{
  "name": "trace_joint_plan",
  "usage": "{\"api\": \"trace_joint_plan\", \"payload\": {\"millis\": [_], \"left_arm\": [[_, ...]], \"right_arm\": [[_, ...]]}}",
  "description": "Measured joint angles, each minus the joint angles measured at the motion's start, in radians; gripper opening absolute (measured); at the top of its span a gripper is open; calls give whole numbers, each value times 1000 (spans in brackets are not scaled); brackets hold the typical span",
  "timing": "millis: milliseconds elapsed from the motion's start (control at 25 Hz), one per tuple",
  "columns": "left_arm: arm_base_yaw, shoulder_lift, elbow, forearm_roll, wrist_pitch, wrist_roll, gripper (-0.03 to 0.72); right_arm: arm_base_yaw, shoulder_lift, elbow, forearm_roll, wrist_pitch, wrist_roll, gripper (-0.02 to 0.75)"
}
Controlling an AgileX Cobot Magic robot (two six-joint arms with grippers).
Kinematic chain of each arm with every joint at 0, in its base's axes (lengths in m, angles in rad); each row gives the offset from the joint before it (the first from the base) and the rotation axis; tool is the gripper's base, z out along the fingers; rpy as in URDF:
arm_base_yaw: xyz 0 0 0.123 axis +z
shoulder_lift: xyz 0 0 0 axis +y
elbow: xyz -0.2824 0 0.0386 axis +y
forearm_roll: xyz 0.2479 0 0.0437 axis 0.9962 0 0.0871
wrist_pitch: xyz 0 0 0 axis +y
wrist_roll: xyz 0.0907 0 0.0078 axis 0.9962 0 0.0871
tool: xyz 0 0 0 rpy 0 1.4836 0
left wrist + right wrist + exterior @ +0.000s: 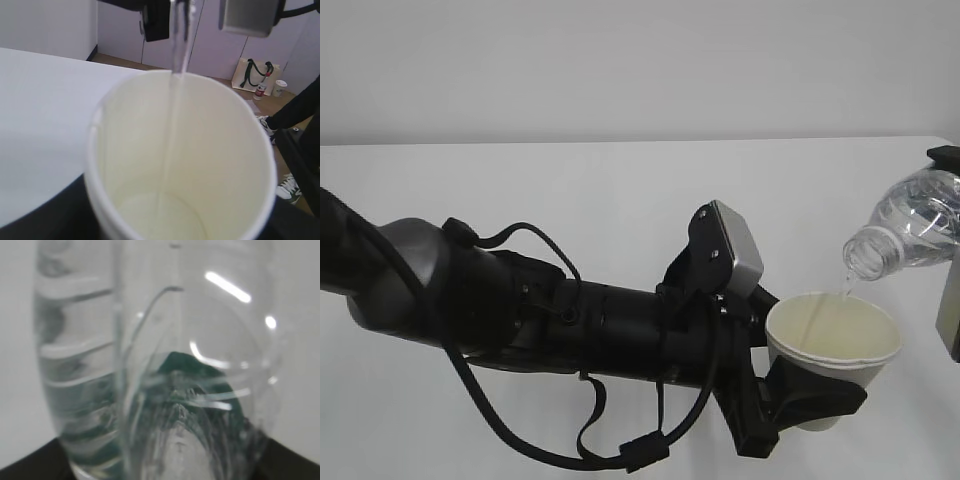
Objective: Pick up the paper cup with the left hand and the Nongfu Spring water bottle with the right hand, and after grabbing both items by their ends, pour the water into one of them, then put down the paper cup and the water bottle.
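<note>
Small white tapered paper cup [833,343], pinched low by the left tool [810,405] above the white worktop [570,190], takes water [176,60] from the tilted clear ribbed bottle [910,225] at far right, clamped in the right tool [950,300]. Risk: the stream enters near the middle, so only a large drift spills it.

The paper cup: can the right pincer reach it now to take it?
Probably not: the right pincer already holds the tilted water bottle, pouring water, and the left pincer grips the paper cup.
</note>
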Motion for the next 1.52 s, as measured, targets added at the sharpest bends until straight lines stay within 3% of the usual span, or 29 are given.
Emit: {"api": "trace_joint_plan", "payload": {"millis": [1520], "left_arm": [[0, 2, 0, -4, 0, 0, 473]], "right_arm": [[0, 0, 0, 0, -5, -21, 426]]}}
